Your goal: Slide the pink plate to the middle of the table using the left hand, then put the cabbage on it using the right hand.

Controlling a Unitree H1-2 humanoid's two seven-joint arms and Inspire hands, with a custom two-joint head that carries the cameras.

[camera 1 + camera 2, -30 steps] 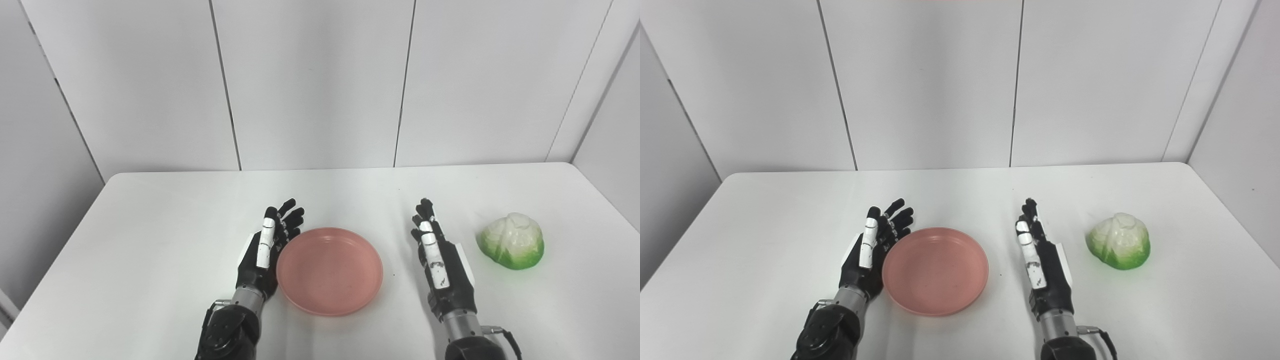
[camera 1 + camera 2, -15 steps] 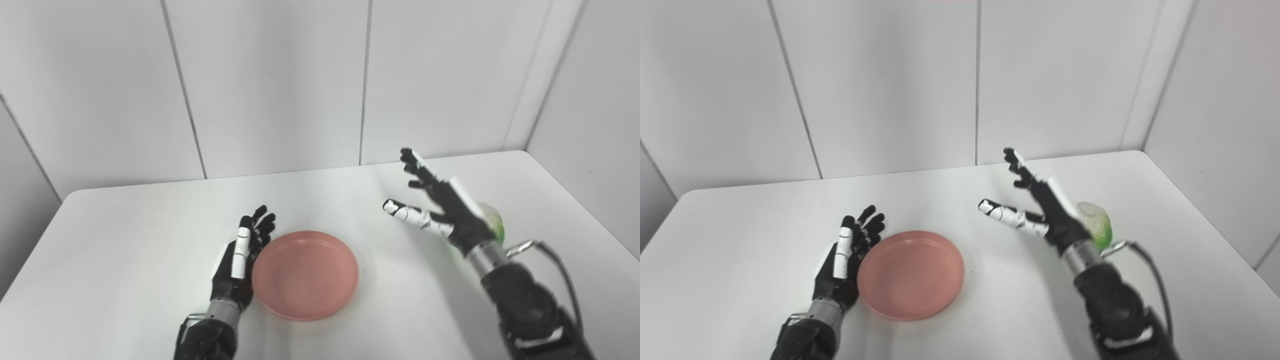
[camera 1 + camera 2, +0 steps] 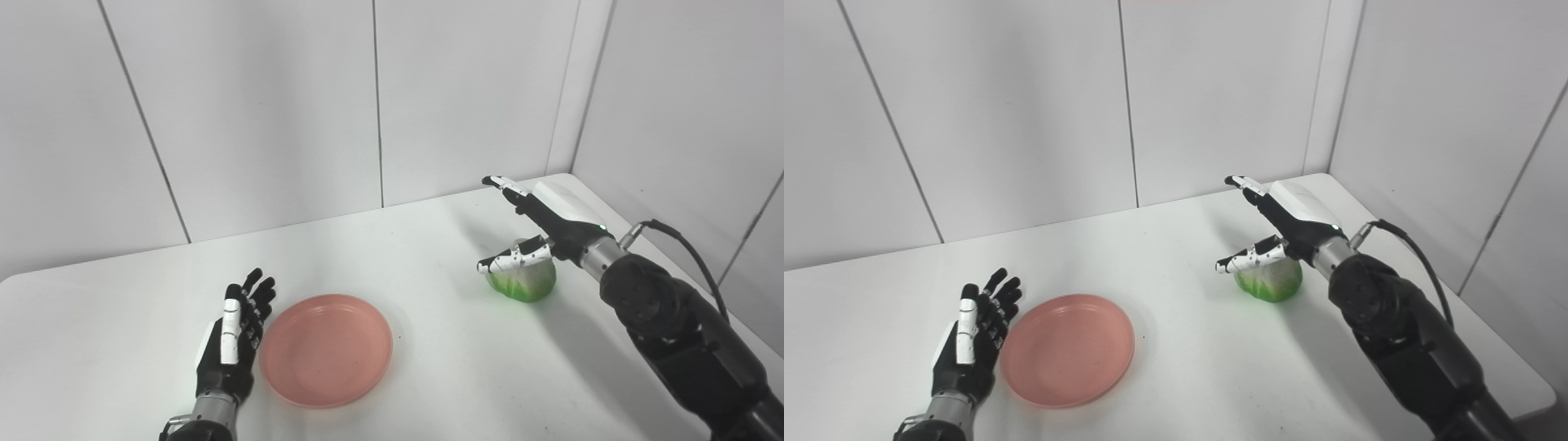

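while the left hand (image 3: 229, 343) is held upright on its edge, palm turned inward, beside the shallow round pink plate (image 3: 326, 349), the right hand (image 3: 539, 223) hovers splayed, grasping nothing, over the pale green-and-white cabbage (image 3: 522, 283) on the white table (image 3: 429, 245); its rounded form could roll away under an off-centre squeeze.

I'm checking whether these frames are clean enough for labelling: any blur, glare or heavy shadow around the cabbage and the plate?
Left eye view: the right hand and cabbage are sharp, with only a soft shadow on the table behind them. Right eye view: the pink plate shows even colour and no glare, and the left hand beside it is crisp.
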